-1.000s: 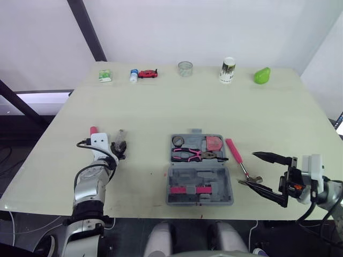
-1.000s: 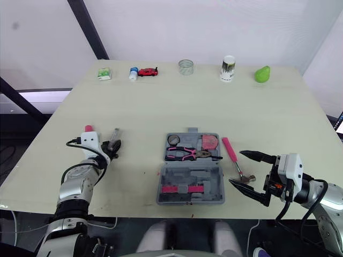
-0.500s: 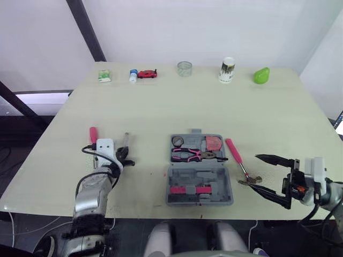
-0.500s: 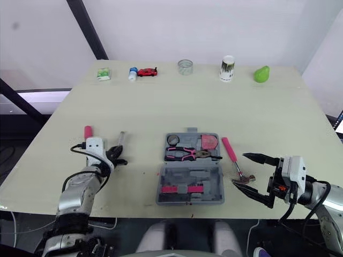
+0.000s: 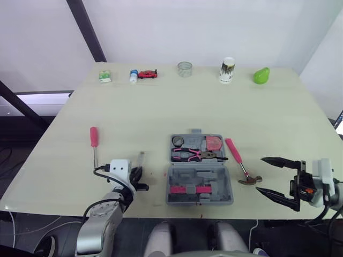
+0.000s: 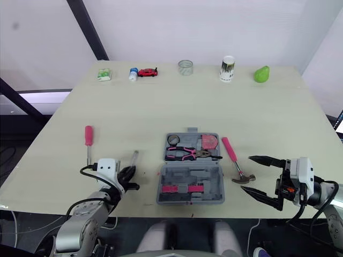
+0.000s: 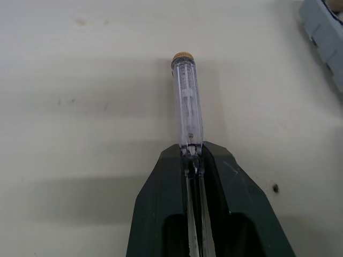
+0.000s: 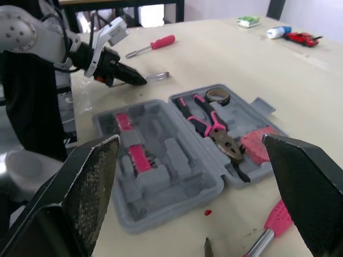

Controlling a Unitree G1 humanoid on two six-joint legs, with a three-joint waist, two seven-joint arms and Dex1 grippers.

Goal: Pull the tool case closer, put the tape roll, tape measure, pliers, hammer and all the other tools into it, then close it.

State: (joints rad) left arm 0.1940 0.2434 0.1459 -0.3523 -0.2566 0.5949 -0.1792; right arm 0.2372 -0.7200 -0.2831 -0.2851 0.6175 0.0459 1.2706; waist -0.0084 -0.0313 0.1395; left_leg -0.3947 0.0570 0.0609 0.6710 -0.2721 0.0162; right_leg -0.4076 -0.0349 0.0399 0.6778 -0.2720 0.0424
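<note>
OK, head cams first: the case [image 5: 200,170] lies open and flat near the front middle of the table [image 5: 161,107]. Its far half holds the tape roll [image 5: 178,141], the pliers [image 5: 193,155] and the pink tape measure [image 5: 214,143]; the near half has pink bits [image 5: 188,189] in its slots. The hammer [image 5: 240,162] lies on the table just beside the case's right edge, pink handle pointing away from me, head at the near end. A pink screwdriver [image 5: 94,140] lies well apart on the left. My left gripper [image 5: 138,172] is low over the table, left of the case, clamped on a clear screwdriver [image 5: 141,158] that sticks out fwd. My right gripper [image 5: 260,174] sits by the front edge, right of the hammer, fingers spread wide w/ nothing between them. Along the back edge: a green box [image 5: 105,76], a small bottle [image 5: 133,76], a toy car [image 5: 147,74], a cup [image 5: 185,68], a can [image 5: 227,70] and a pear [image 5: 261,75]. Left wrist cam: both fingers pinch the thin end of the clear screwdriver, cap end out ahead over the table, a corner of the case near it. Right wrist cam: the two fingers stand far apart, the open case and the hammer's pink handle lie ahead, and the other gripper is beyond w/ its screwdriver.
</note>
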